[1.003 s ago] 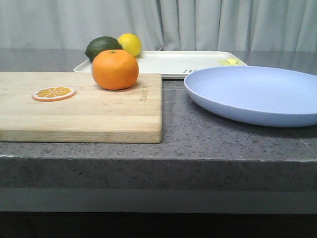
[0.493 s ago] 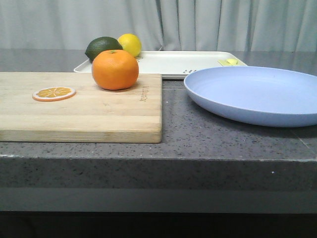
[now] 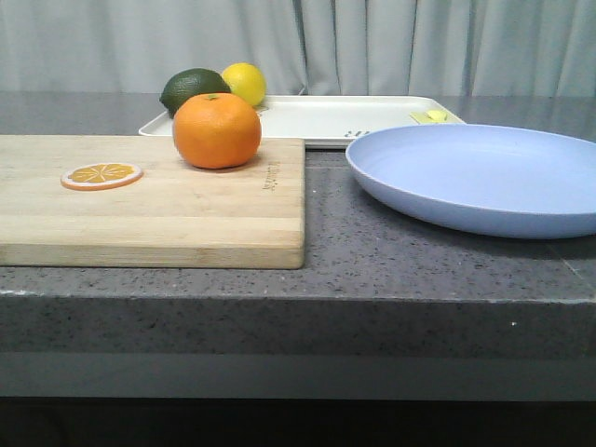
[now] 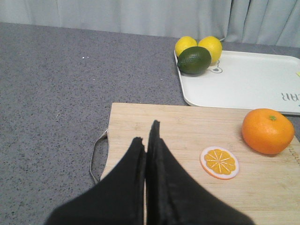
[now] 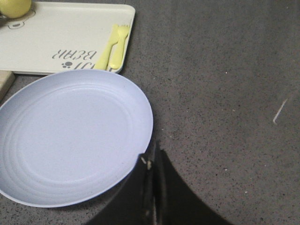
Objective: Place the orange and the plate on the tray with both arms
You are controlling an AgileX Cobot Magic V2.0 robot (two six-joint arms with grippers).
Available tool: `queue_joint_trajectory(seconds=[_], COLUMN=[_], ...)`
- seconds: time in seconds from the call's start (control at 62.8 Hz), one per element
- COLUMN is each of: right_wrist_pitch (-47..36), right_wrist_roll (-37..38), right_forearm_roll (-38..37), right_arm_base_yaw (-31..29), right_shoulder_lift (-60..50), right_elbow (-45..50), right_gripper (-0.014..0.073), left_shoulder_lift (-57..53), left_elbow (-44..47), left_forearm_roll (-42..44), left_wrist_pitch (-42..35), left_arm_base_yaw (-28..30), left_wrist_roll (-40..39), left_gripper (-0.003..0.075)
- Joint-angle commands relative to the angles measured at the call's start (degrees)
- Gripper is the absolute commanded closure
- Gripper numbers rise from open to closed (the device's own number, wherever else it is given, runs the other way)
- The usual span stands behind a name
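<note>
A grey speckled counter (image 3: 391,270) before pale curtains holds the cream tray (image 3: 345,116) at the far side, the lavender plate (image 3: 484,177) near right, and the orange (image 3: 216,130) on a wooden cutting board (image 3: 149,200) at left. The round orange could roll off the board if nudged, and the shallow plate could slip from a thin rim pinch. The left gripper (image 4: 149,140) hovers over the board and the right gripper (image 5: 152,161) by the plate's rim, both with jaws pressed together, holding nothing.

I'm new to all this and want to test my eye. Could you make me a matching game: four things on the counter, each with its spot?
Things:
1. orange
2. plate
3. yellow fork
4. orange slice

Spots:
A. on the grey counter
B. lying in the tray
C. flat on the wooden board, left part
D. on the board's far edge

Pairs: 1-D, 2-A, 3-B, 4-C
</note>
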Motion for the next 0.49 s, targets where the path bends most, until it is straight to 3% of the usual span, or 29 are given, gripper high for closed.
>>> queue_joint_trajectory(seconds=[0.0,0.08,0.175,0.223,0.271,0.334,0.414,0.477], right_wrist_pitch=[-3.6,-3.6,-3.6,-3.6,-3.6,-3.6,-3.6,-3.6], right_wrist_roll=[-0.4,-0.8,-2.6,-3.3,-3.3,-3.3,-3.3,-3.3], right_forearm_roll=[-0.4,-1.1,-1.1,-1.1,-1.1,-1.1,-1.1,-1.1], right_arm_base_yaw=[-0.1,-0.1,-0.1,-0.1,-0.1,-0.1,-0.1,-0.1], right_shoulder_lift=[2.1,3.6,4.9,5.3,5.7,6.0,6.0,6.0], right_elbow=[-1.7,-1.7,-1.7,-1.7,-1.7,-1.7,-1.7,-1.7], right_gripper=[0.0708,0.0657,0.0511,0.0394,0.0300,0.0146,0.0057,0.0037], left_shoulder_lift=[2.0,3.3,4.8,5.5,6.2,7.2,8.0,8.7], left_elbow=[-1.7,-1.7,-1.7,-1.7,-1.7,-1.7,-1.7,-1.7], left_forearm_roll=[-0.5,0.8,1.0,1.0,1.0,1.0,1.0,1.0], left_wrist_pitch=[-4.1,-4.1,-4.1,-4.1,-4.1,-4.6,-5.4,-5.9], left_arm_base_yaw=[0.2,0.2,0.2,0.2,0.2,0.2,0.2,-0.6], left_wrist_roll=[-0.1,-0.1,-0.1,-0.1,-0.1,0.3,0.4,0.4], left_gripper=[0.0740,0.0739,0.0712,0.0669,0.0594,0.0436,0.0262,0.0149])
